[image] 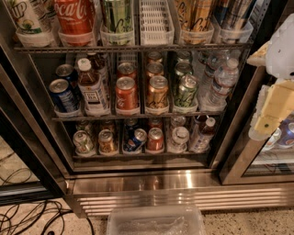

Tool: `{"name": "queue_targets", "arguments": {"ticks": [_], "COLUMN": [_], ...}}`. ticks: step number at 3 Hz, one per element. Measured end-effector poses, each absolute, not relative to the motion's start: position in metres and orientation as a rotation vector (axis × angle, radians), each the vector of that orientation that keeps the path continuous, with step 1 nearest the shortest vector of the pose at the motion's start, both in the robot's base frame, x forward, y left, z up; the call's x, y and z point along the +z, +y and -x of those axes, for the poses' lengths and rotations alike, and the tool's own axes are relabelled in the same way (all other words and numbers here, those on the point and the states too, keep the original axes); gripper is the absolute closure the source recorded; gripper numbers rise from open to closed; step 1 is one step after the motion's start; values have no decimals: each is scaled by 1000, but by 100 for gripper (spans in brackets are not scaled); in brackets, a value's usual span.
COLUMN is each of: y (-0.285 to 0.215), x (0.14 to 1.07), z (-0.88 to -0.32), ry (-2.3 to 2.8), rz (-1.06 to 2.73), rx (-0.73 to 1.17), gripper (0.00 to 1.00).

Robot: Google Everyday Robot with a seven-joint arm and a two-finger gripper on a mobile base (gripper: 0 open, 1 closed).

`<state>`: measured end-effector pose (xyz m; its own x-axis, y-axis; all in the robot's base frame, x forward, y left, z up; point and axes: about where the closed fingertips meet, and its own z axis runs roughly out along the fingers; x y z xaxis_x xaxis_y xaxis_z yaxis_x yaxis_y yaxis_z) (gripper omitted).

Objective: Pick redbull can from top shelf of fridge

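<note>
The redbull can (235, 13), slim and silver with blue panels, stands in a clear bin at the right end of the top shelf (133, 47), and its top is cut off by the frame edge. Tall gold-and-black cans (195, 13) stand in the bin to its left. The fridge (183, 190) is open, showing three wire racks above a ribbed steel base. My gripper (265, 123), white and pale yellow, hangs at the right edge in front of the dark door frame. It is below and right of the redbull can and holds nothing that I can see.
The top shelf also holds a Coca-Cola can (73, 16), a green can (117, 16) and an empty white bin (156, 20). The lower racks hold short cans and bottles (156, 92). A clear plastic tub (156, 222) and cables (27, 215) lie on the floor.
</note>
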<state>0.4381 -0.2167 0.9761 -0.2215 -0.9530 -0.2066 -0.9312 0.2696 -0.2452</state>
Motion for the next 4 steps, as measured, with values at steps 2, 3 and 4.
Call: {"name": "queue_targets", "arguments": {"ticks": [2, 3, 4], "y": [-215, -220, -216], "x": [977, 978, 988], "z": [-446, -461, -479], "ry": [2246, 2277, 2235], "rz": [1662, 1482, 1279], "rx": [-96, -45, 2], "gripper": [0, 0, 0]}}
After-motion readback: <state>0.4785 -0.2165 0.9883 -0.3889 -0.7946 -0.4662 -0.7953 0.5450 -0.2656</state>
